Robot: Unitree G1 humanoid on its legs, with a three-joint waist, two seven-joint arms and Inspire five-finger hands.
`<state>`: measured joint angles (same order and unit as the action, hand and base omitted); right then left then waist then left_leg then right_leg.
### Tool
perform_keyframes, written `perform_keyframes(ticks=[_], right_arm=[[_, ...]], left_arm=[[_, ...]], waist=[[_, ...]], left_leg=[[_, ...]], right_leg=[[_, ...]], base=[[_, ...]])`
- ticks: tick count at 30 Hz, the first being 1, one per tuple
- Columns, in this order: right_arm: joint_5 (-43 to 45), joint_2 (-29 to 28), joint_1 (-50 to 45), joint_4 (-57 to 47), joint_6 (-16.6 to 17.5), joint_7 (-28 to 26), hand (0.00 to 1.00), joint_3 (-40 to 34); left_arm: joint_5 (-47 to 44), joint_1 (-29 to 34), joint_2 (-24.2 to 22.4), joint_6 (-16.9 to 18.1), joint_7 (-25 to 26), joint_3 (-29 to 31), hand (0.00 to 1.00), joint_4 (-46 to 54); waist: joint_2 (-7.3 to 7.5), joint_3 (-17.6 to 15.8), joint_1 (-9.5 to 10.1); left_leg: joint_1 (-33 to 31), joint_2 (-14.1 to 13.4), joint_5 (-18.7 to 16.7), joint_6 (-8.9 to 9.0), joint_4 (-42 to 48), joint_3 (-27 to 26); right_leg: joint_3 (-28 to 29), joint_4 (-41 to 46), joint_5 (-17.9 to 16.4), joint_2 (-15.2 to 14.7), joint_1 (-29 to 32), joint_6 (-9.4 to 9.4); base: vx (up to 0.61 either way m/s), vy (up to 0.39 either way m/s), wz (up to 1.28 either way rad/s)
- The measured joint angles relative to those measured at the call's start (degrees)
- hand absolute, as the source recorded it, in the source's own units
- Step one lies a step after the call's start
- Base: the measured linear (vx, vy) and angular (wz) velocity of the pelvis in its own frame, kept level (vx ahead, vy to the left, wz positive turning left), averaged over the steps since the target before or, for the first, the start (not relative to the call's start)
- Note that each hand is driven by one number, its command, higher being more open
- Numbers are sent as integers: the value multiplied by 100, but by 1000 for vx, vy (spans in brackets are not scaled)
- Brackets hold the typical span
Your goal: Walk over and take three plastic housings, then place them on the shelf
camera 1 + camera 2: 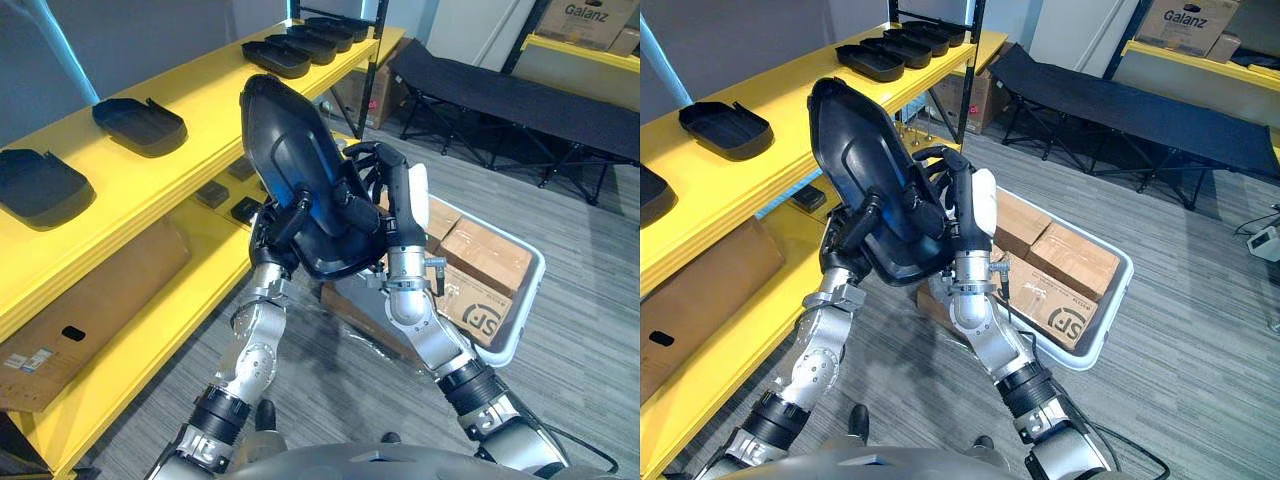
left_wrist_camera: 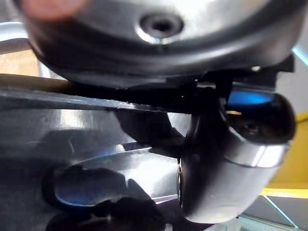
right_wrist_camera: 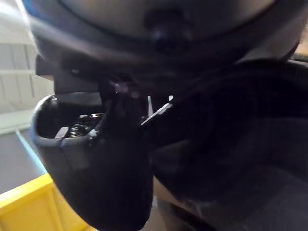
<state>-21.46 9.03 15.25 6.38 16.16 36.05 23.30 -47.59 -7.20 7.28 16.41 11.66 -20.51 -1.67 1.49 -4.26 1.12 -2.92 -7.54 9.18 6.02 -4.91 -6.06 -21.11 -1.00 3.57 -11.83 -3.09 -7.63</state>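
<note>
Left hand (image 1: 272,230) and right hand (image 1: 393,195) clamp the black housing (image 1: 285,140) upright between them, right of the yellow shelf (image 1: 215,100). Held by its lower end, it could tip and snag the shelf edge.

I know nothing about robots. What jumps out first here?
The left hand and right hand grip a large black plastic housing, held up mid-view. On the robot's left runs a yellow shelf with similar housings lying along its top level. A white bin of cardboard boxes sits on the floor to the right.
</note>
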Motion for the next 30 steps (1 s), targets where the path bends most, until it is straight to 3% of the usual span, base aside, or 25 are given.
perform_keyframes(ticks=[6, 12, 17, 22, 26, 28, 30], right_arm=[[592, -1, -151, -100, 341, -98, 100, 42], [1555, 22, -354, -941, 535, -480, 100, -41], [2834, 49, -366, -1890, 975, -1435, 100, -564], [3894, 82, -466, -2208, 1443, -2453, 100, -702], [4609, 91, -822, -2435, 1455, -3218, 100, -731], [4926, 83, -1147, -2509, 1242, -3551, 100, -870], [4837, 67, -1436, -2465, 832, -3542, 100, -979]], left_arm=[[780, 69, -250, 6, 579, 87, 0, 264], [2775, 73, -464, -14, 1638, 297, 0, 1050], [4222, 113, -463, -61, 2376, 1130, 0, 1126], [5803, 129, -323, -412, 2903, 1565, 0, 965], [6310, 119, -43, -424, 3021, 1713, 0, 242], [6335, 146, -24, -395, 3012, 1906, 0, -215], [6043, 327, -33, -239, 2932, 2070, 0, -344]], waist=[[2, 1, -31], [1, 1, -31], [-26, 21, -131], [-25, 64, -124], [-19, 139, -159], [-18, 139, -217], [-16, 140, -296]], left_leg=[[20, -2, 1, 0, 1, -18], [96, -6, -10, 11, -1, -58], [204, -17, -121, 50, -20, -132], [175, -19, -127, 47, -20, -191], [168, -21, -143, 44, -19, -260], [166, -21, -134, 23, -19, -292], [165, -23, -128, 15, -19, -315]], right_leg=[[7, 8, 5, 0, -16, -8], [55, 12, 4, 1, -51, -10], [119, 5, -50, 3, -94, 0], [189, -5, -46, 1, -21, 0], [263, -15, -24, 1, 17, 12], [291, -16, -14, -1, 23, 9], [318, -15, -15, -1, 48, 8]], base=[[0, 0, 0], [-6, -10, -4], [-39, -9, -5], [-14, -6, -5], [32, -11, -10], [39, -13, -8], [23, -12, -10]])
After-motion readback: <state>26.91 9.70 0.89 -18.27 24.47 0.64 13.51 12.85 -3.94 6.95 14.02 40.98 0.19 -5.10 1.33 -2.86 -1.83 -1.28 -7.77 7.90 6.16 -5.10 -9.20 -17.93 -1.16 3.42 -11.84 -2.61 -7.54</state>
